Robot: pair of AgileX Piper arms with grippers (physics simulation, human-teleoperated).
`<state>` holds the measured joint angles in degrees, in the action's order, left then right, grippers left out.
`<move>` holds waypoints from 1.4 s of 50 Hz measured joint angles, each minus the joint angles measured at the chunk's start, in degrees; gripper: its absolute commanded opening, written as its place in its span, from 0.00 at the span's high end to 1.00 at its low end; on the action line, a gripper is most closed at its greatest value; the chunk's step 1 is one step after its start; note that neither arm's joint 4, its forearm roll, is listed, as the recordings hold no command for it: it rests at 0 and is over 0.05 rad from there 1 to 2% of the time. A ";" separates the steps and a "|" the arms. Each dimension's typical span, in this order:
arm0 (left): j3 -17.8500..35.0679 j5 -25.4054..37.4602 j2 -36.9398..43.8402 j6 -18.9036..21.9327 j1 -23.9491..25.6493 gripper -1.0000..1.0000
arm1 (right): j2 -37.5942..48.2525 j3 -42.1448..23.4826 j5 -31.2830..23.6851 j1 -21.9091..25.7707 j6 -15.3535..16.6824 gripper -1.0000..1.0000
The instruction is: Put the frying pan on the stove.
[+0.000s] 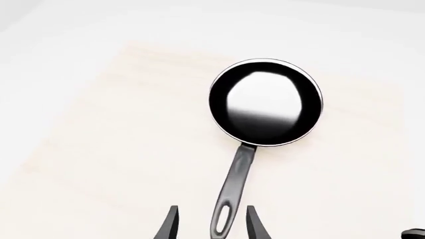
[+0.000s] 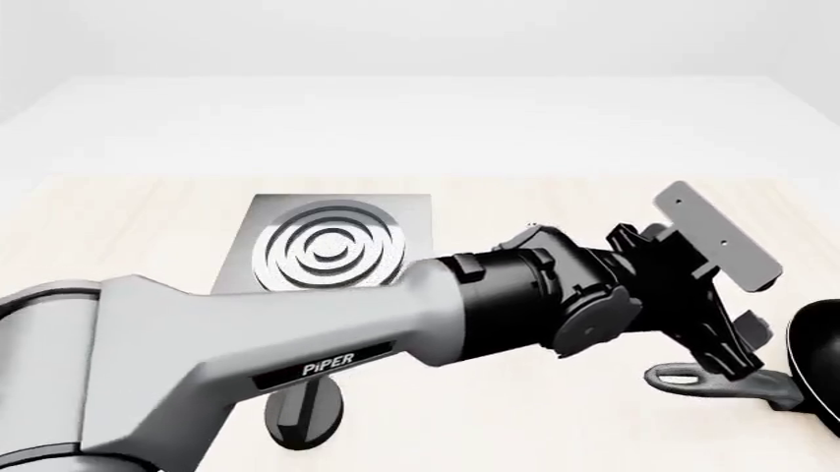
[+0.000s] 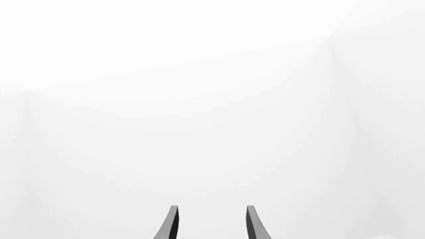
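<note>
The frying pan (image 1: 265, 102), round and black with a glossy inside, lies on the light wooden table with its long dark grey handle (image 1: 234, 184) pointing back at my left gripper (image 1: 212, 221). The gripper is open, and the handle's end with the oval hole lies between the fingertips, with a gap on each side. In the front view the left arm reaches across to the right, its gripper (image 2: 733, 356) is just over the handle (image 2: 702, 378), and the pan (image 2: 820, 354) is cut off by the right edge. The stove (image 2: 329, 246), a grey slab with silver rings, lies just left of centre, behind the arm. My right gripper (image 3: 212, 221) is open and empty.
A dark post with an oval foot (image 2: 305, 418) stands near the front, under the left arm. A small black shape (image 1: 415, 233) shows at the edge of the left wrist view. The right wrist view shows only white surroundings. The right arm is out of the front view.
</note>
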<state>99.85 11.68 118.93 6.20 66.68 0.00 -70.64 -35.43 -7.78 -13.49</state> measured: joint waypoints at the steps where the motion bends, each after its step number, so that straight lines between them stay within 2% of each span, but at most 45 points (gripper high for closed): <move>1: 0.59 0.30 0.39 0.07 -0.03 0.00 | 0.00 -0.01 -0.02 0.02 0.02 0.00; 53: 21.54 11.38 13.75 2.00 1.96 0.00 | 0.00 1.32 -0.18 -1.77 0.53 0.00; 70: 24.51 12.53 17.26 1.53 2.21 0.00 | 0.00 1.55 -0.28 -2.04 0.79 0.00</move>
<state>124.36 24.21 136.20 7.73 68.90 0.00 -69.09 -35.71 -9.82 -12.70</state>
